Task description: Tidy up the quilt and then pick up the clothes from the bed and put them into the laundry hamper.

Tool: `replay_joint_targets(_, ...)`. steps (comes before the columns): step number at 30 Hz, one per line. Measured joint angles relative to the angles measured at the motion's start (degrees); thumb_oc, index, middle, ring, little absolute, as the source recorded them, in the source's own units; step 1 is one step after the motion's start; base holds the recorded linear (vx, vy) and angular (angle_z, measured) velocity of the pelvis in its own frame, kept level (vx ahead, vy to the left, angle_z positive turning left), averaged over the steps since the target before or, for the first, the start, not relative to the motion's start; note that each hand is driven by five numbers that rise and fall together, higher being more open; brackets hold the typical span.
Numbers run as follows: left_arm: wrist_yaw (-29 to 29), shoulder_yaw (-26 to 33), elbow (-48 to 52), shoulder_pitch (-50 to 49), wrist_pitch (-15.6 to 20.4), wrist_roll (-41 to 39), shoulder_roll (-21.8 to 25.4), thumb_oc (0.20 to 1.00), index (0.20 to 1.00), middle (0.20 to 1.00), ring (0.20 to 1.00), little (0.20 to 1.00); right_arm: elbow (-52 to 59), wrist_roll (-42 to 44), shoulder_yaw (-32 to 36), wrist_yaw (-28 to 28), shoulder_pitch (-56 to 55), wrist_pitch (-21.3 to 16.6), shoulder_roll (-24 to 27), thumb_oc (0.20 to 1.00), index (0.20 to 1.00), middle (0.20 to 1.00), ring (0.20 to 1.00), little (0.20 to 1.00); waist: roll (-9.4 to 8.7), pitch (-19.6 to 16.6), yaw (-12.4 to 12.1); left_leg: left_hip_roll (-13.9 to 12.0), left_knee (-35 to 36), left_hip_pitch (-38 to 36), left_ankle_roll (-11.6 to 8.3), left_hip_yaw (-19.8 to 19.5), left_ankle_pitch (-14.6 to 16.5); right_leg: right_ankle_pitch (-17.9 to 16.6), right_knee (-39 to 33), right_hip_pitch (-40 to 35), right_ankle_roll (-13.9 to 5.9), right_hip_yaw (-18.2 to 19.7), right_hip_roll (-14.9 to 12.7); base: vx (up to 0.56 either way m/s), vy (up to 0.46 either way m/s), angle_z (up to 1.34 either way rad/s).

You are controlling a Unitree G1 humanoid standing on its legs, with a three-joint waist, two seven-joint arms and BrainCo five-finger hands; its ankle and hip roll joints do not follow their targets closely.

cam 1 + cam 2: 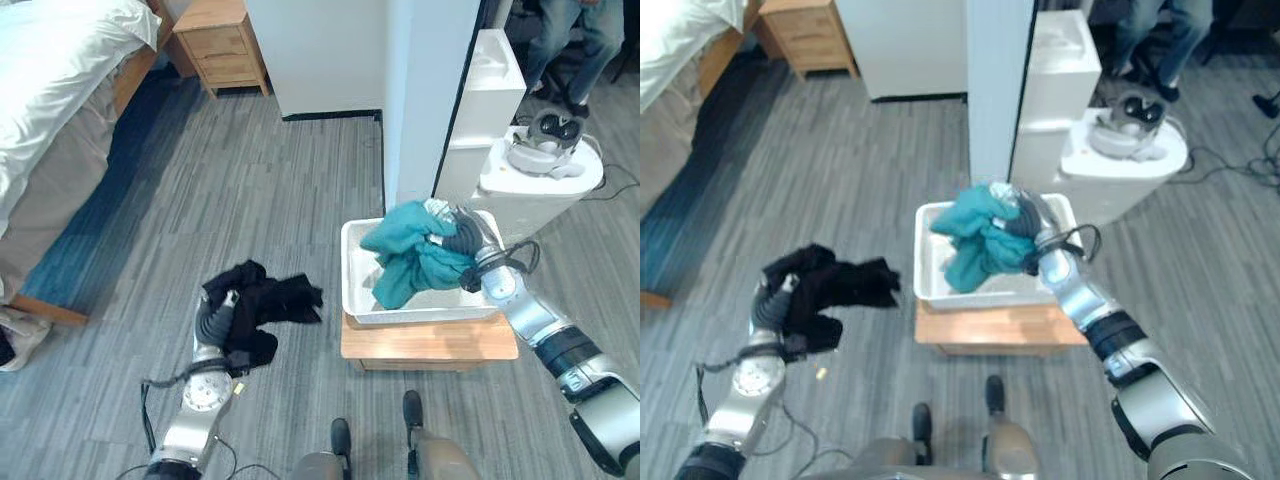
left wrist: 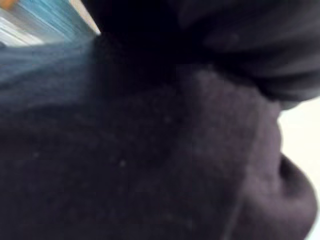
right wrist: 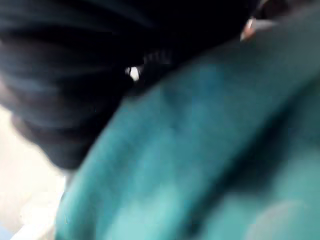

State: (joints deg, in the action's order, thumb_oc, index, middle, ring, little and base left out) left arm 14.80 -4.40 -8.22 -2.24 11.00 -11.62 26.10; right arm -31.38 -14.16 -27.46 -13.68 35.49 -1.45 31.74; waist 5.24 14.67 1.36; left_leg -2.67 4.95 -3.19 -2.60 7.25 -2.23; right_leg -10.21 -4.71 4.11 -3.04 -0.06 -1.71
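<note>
R hand (image 1: 462,236) is over the white rectangular plastic hamper tub (image 1: 352,290), fingers curled into a bunched teal cloth garment (image 1: 412,255) that hangs partly inside the tub, top still above the rim. Tub sits on a low light-wood stool (image 1: 430,342) w/ grey wood-plank floor (image 1: 300,190) around. L hand (image 1: 216,318) is high over the floor, fingers buried in a crumpled black cloth garment (image 1: 262,300); cloth drapes off the hand, so it looks gripped, though the L wrist view gives mostly dark fabric (image 2: 150,165) close up. Bed w/ pale shiny quilt (image 1: 50,60) at far L, well apart from both hands; small wooden nightstand (image 1: 220,45) beside it. White round-topped appliance (image 1: 540,175) stands behind the tub. A seated person's legs (image 1: 565,40) show at the far side.
</note>
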Motion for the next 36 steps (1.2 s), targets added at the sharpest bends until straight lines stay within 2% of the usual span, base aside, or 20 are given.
replay_joint_targets(1, -0.9, 0.4, 2.4, 1.1, 0.1, -1.6, 0.8, 0.200, 0.200, 0.200, 0.200, 0.200, -2.2, -1.9, 0.0, 0.0, 0.0, 1.2, -0.2, 1.000, 1.000, 1.000, 1.000, 1.000, 0.48, 0.0, 0.1, 0.0, 0.0, -0.2, 0.00, 0.0, 0.0, 0.0, 0.0, -0.2, 0.00, -0.1, 0.0, 0.00, 0.000, 0.00)
replay_joint_targets(5, -2.5, 0.2, 10.1, 4.1, 1.8, -3.7, 4.1, 0.200, 0.200, 0.200, 0.200, 0.200, -8.2, -8.5, -1.1, -0.6, 1.4, 1.9, -0.9, 1.000, 1.000, 1.000, 1.000, 1.000, 0.87, 0.1, 0.4, 0.1, 0.2, -0.9, 0.02, 0.3, 0.0, 0.0, 0.0, -0.7, -0.03, 0.2, 0.0, 0.02, -0.004, -0.03)
replay_joint_targets(9, -3.5, 0.9, 17.8, 5.5, 3.3, -3.7, 9.8, 0.200, 0.200, 0.200, 0.200, 0.200, -8.4, -17.6, -3.8, -1.0, 0.9, 1.8, 0.1, 1.000, 1.000, 1.000, 1.000, 1.000, 0.89, 0.1, 2.3, 0.1, 0.2, -1.5, 0.03, 0.9, 0.1, 0.3, -0.1, -1.0, -0.22, 0.8, 0.0, 0.03, -0.012, -0.05)
replay_joint_targets(11, -3.4, 1.2, 20.3, 5.6, 3.7, -2.6, 11.1, 0.200, 0.200, 0.200, 0.200, 0.200, -6.8, -19.9, -2.5, -1.0, -1.7, 1.5, 0.5, 1.000, 1.000, 1.000, 1.000, 1.000, 0.91, 0.1, 2.8, 0.1, 0.2, -1.9, 0.06, 1.5, 0.4, 0.5, -0.2, -1.2, 0.01, 1.3, 0.1, 0.05, -0.019, -0.17)
replay_joint_targets(15, -0.4, 1.4, 20.7, 9.8, 3.6, 9.7, 13.3, 0.200, 0.200, 0.200, 0.200, 0.200, -4.9, -21.9, 4.1, -2.0, -15.0, 1.1, 1.8, 1.000, 1.000, 1.000, 1.000, 1.000, 0.98, 0.1, 4.9, 0.0, 0.2, -2.1, 0.04, 2.3, 0.6, 0.5, -0.3, -1.0, 0.05, 2.4, 0.4, 0.04, -0.011, -0.12)
replay_joint_targets(16, 1.4, 1.5, 20.8, 11.5, 2.8, 15.7, 14.5, 0.200, 0.200, 0.200, 0.200, 0.200, -3.5, -21.8, 9.1, -3.0, -22.3, 0.8, 1.3, 1.000, 1.000, 1.000, 1.000, 1.000, 0.90, 0.1, 5.9, 0.0, 0.1, -2.1, 0.01, 2.9, 0.8, 0.5, -0.3, -0.6, 0.06, 3.0, 0.6, 0.03, 0.023, -0.22)
replay_joint_targets(18, 3.3, 1.3, 20.5, 14.0, 2.3, 20.9, 15.0, 0.200, 0.200, 0.200, 0.200, 0.200, -4.4, -21.6, 12.3, -3.7, -29.7, 1.6, 1.1, 1.000, 1.000, 1.000, 1.000, 1.000, 1.06, 0.1, 7.7, 0.0, 0.2, -2.0, 0.03, 4.4, 1.1, 0.4, 0.0, -0.1, -0.02, 3.9, 0.7, 0.03, 0.025, -0.35)
replay_joint_targets(20, 4.5, -1.3, 17.9, 19.0, 1.7, 27.1, 15.3, 0.200, 0.200, 0.200, 0.200, 0.200, -8.6, -18.2, 17.6, -5.2, -36.4, 1.5, -1.7, 1.000, 1.000, 1.000, 1.000, 1.000, 0.66, 0.2, 11.6, 0.0, 0.2, -2.6, -0.08, 5.5, 1.5, 0.4, 0.0, -0.2, -0.04, 5.1, 0.9, 0.02, 0.013, -0.31)
replay_joint_targets(22, 6.3, -3.6, 13.7, 23.1, 0.5, 31.1, 15.3, 0.200, 0.200, 0.200, 0.200, 0.200, -13.4, -15.8, 20.0, -5.7, -39.4, 1.1, -3.3, 1.000, 1.000, 1.000, 1.000, 1.000, 0.68, 0.2, 13.8, 0.0, 0.2, -3.0, 0.02, 6.7, 1.8, 0.4, -0.3, -0.1, -0.15, 6.1, 1.1, 0.04, 0.008, -0.37)
replay_joint_targets(24, 9.0, -7.0, 6.4, 28.7, -1.8, 36.5, 15.7, 0.200, 0.200, 0.200, 0.200, 0.200, -23.6, -12.2, 20.4, -6.6, -41.1, 2.1, -5.5, 1.000, 1.000, 1.000, 1.000, 1.000, 0.81, 0.3, 15.8, -0.3, 0.2, -2.8, -0.09, 8.2, 3.3, 0.2, -0.1, 0.7, -0.41, 7.3, 1.4, 0.02, 0.007, -0.46)
replay_joint_targets(28, 10.7, -14.1, -4.5, 36.2, -5.0, 39.9, 15.2, 0.200, 0.200, 0.200, 0.200, 0.200, -38.4, -8.0, 19.4, -5.6, -43.2, 3.6, -10.0, 1.000, 1.000, 1.000, 1.000, 1.000, 0.84, 0.3, 17.9, -0.5, 0.2, -1.7, -0.56, 9.7, 3.2, 0.0, 0.0, 2.4, -0.36, 7.8, 1.8, 0.00, -0.021, -0.19)
replay_joint_targets(31, 10.6, -19.0, -10.8, 39.5, -6.7, 40.0, 12.3, 0.200, 0.200, 0.200, 0.200, 0.200, -40.6, -8.3, 15.2, -4.2, -45.2, 4.2, -10.3, 1.000, 1.000, 1.000, 1.000, 1.000, 0.77, 0.3, 18.8, -0.5, 0.2, -1.3, -0.40, 9.8, 2.9, -0.1, 0.0, 2.8, -0.47, 7.6, 1.7, -0.03, -0.028, -0.01)
replay_joint_targets(32, 9.9, -21.5, -12.9, 40.0, -7.2, 40.0, 10.4, 0.567, 0.567, 0.567, 0.567, 0.567, -41.2, -8.3, 14.6, -3.5, -44.9, 4.2, -10.5, 1.000, 1.000, 1.000, 1.000, 1.000, 0.65, 0.4, 18.8, -0.4, 0.2, -1.2, -0.39, 9.9, 2.9, -0.1, 0.0, 2.9, -0.42, 7.6, 1.6, -0.04, -0.013, 0.02)
replay_joint_targets(33, 9.6, -22.7, -14.5, 40.4, -7.3, 40.0, 9.2, 1.000, 1.000, 1.000, 1.000, 1.000, -41.1, -8.2, 14.3, -3.5, -44.7, 4.1, -10.5, 1.000, 1.000, 1.000, 1.000, 1.000, 0.64, 0.4, 18.7, -0.3, 0.2, -1.0, -0.39, 9.8, 2.9, -0.1, 0.0, 3.1, -0.42, 7.6, 1.6, 0.00, 0.000, 0.00)
replay_joint_targets(36, 4.9, -26.2, -21.0, 39.6, -7.8, 39.8, 5.3, 1.000, 1.000, 1.000, 1.000, 1.000, -39.1, -8.0, 13.6, -2.4, -42.2, 4.0, -10.6, 1.000, 1.000, 1.000, 1.000, 1.000, 0.41, 0.7, 18.5, -0.2, 0.2, -1.0, -0.34, 9.8, 2.9, -0.3, 0.0, 3.3, -0.15, 7.2, 1.4, 0.00, 0.004, 0.03)
